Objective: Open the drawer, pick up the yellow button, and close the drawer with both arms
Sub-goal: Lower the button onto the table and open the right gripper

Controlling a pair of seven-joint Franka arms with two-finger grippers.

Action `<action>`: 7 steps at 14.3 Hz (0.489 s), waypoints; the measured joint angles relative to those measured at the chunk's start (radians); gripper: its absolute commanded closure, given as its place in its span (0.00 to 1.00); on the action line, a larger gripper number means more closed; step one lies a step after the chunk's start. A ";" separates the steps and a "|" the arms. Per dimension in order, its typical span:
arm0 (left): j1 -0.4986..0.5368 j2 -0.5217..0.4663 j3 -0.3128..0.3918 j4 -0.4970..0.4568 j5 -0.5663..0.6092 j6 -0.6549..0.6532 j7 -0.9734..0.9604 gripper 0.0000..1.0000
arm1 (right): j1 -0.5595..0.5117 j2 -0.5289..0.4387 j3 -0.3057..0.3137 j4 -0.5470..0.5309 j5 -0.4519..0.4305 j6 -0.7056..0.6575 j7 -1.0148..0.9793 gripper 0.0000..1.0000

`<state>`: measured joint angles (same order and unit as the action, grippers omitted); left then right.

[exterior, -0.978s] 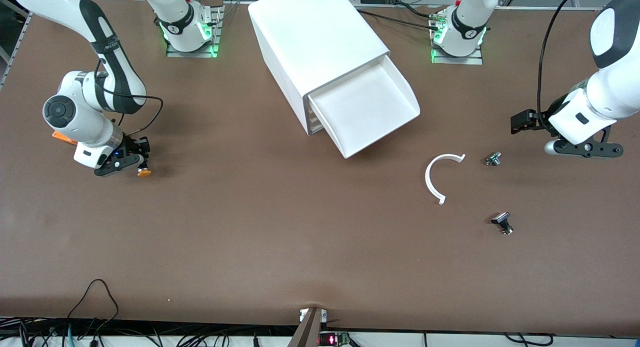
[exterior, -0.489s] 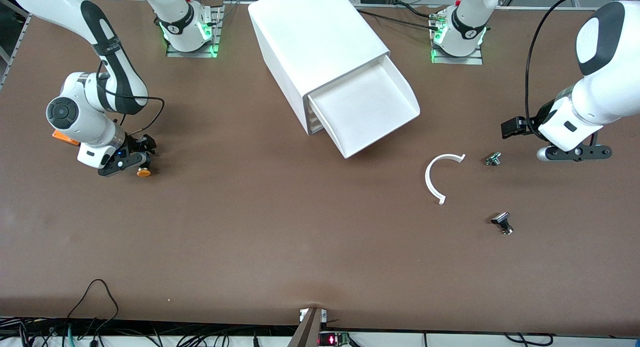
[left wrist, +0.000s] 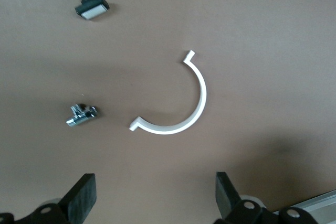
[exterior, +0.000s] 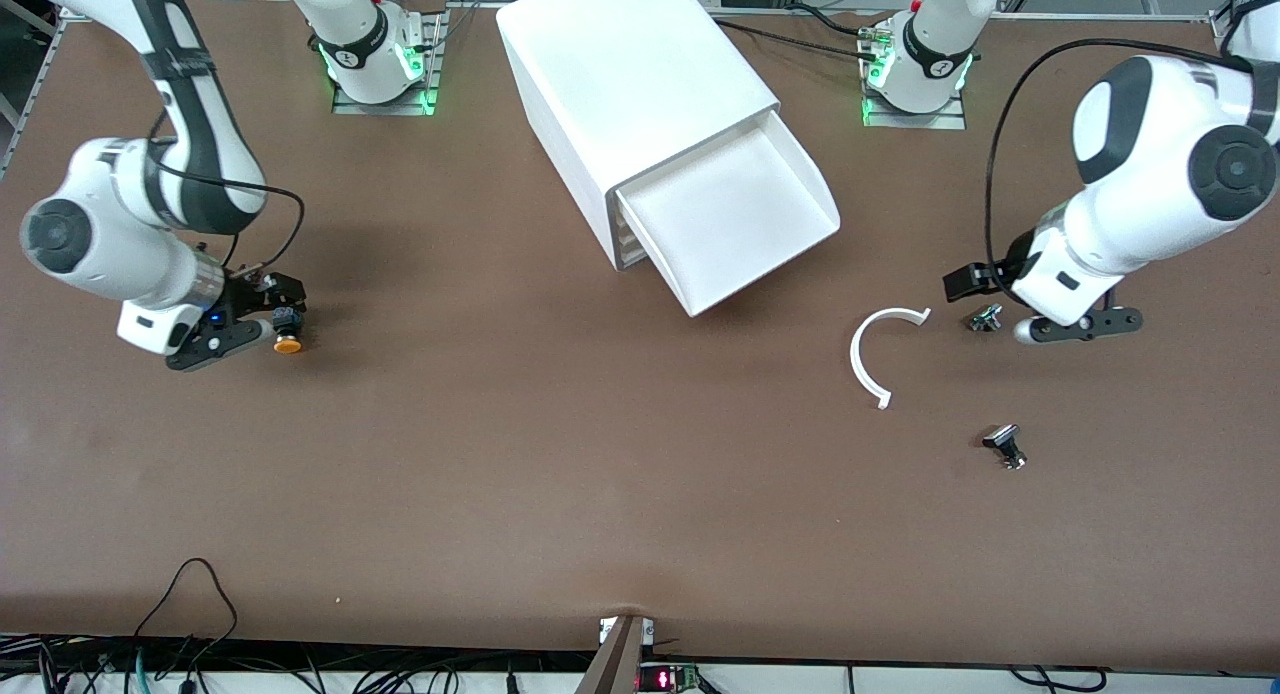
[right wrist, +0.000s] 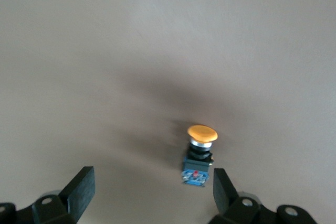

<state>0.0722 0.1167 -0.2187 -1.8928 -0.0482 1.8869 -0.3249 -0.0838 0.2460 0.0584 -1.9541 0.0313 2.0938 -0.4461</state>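
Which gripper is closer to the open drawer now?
Left. The left gripper hangs over the table near the drawer, by the white arc. The right gripper stands open by the button, at the right arm's end.

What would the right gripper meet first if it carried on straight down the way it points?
Probably bare table: the right gripper is open, and the orange button lies by one finger, off centre, so it might be brushed; depth is unclear.

No legible text, brand, number or sign appears anywhere in these views. Small round marks on the collars above the two arm bases [exterior: 345,56] are too small to read, and the button, drawer and table carry no lettering.
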 measured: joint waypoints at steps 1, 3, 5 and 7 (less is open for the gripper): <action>0.000 0.000 -0.022 -0.001 0.000 0.001 -0.050 0.00 | 0.001 -0.005 0.005 0.052 0.020 -0.050 0.001 0.00; -0.002 0.004 -0.069 -0.004 0.000 0.014 -0.155 0.00 | 0.001 -0.006 0.009 0.114 0.045 -0.104 0.012 0.00; -0.007 0.016 -0.102 -0.010 0.000 0.031 -0.245 0.00 | 0.001 -0.004 0.036 0.151 0.062 -0.138 0.070 0.00; -0.008 0.032 -0.126 -0.022 0.000 0.068 -0.307 0.00 | 0.004 -0.004 0.094 0.186 0.061 -0.164 0.204 0.00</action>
<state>0.0642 0.1485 -0.3445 -1.9149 -0.0485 1.9548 -0.6324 -0.0801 0.2422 0.1525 -1.7678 0.0923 1.9294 -0.2420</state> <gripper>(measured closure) 0.000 0.000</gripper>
